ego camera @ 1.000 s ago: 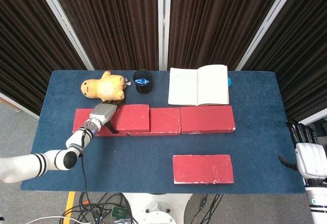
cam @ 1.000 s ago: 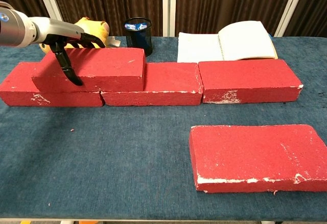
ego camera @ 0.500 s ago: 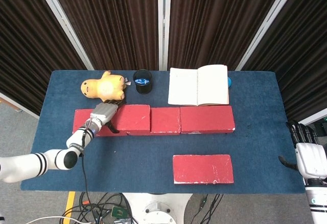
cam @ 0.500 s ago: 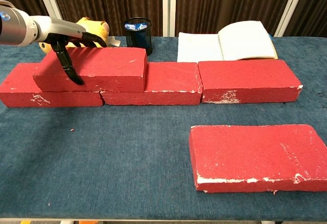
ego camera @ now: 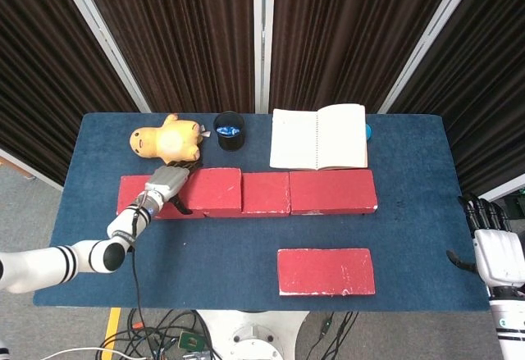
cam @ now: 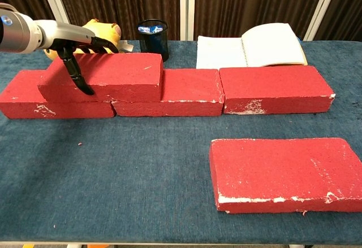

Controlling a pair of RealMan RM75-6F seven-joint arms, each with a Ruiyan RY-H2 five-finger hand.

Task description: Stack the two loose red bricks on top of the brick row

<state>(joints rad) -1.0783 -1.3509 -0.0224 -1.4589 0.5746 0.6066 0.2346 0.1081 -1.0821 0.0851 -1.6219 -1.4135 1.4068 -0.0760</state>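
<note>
left hand [cam: 76,50] gripping stacked brick [cam: 104,77] on brick row [cam: 186,92], right hand [ego camera: 498,253] empty with fingers apart

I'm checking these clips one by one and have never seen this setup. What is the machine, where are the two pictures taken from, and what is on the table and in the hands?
It is a robot with two arms, each ending in a humanlike hand. One picture looks down from its head, the other looks forward from its chest. On the blue table lies a row of three red bricks. The left hand grips a fourth brick resting on top of the row's left part. Another loose brick lies flat nearer the robot, untouched. Behind the row are a yellow plush toy, a black cup and an open notebook. The right hand hangs beside the table edge, holding nothing.
</note>
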